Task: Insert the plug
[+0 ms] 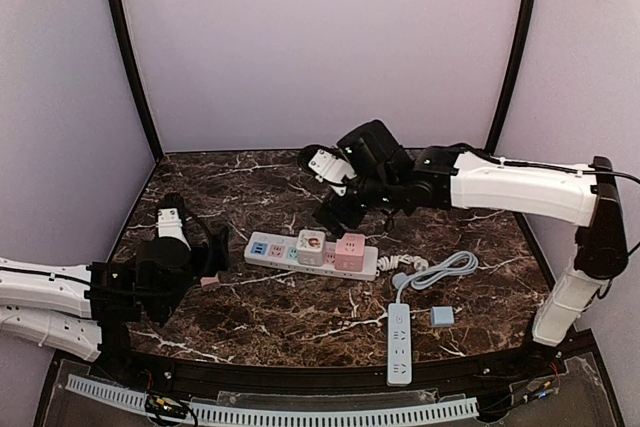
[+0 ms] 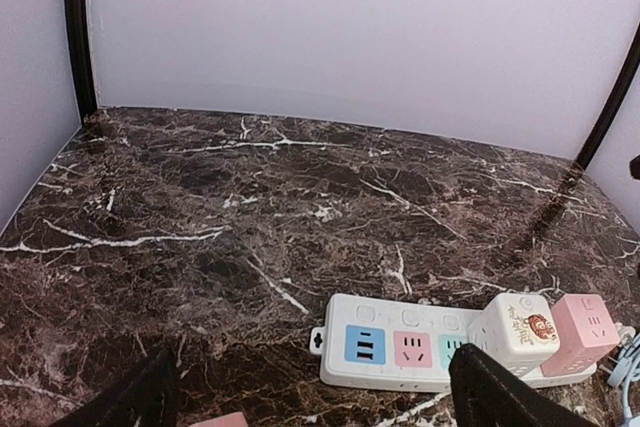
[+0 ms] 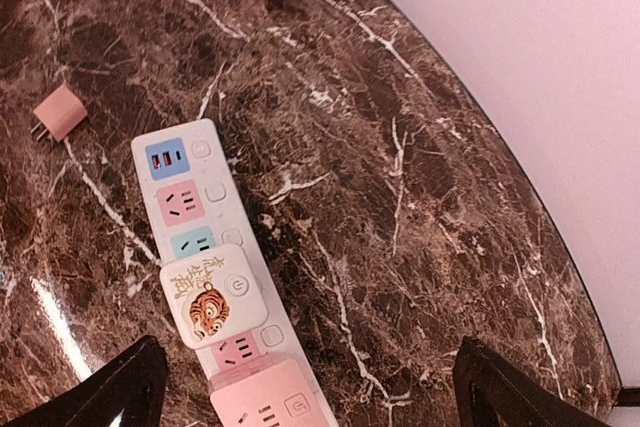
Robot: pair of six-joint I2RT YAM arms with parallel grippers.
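A white power strip (image 1: 300, 253) with blue, pink and teal sockets lies mid-table; it also shows in the left wrist view (image 2: 400, 352) and the right wrist view (image 3: 185, 197). A white tiger cube adapter (image 3: 212, 294) and a pink cube adapter (image 3: 265, 399) sit plugged into it. A small pink plug (image 1: 210, 282) lies loose on the marble by the strip's left end, also seen in the right wrist view (image 3: 57, 113). My left gripper (image 1: 212, 267) is open, well above the table near the pink plug. My right gripper (image 1: 330, 215) is open and empty, above and behind the strip.
A second white power strip (image 1: 399, 343) lies at the front right with its coiled grey cable (image 1: 440, 269). A small blue-grey block (image 1: 441, 316) sits beside it. Black frame posts and pale walls enclose the marble table (image 1: 300, 187).
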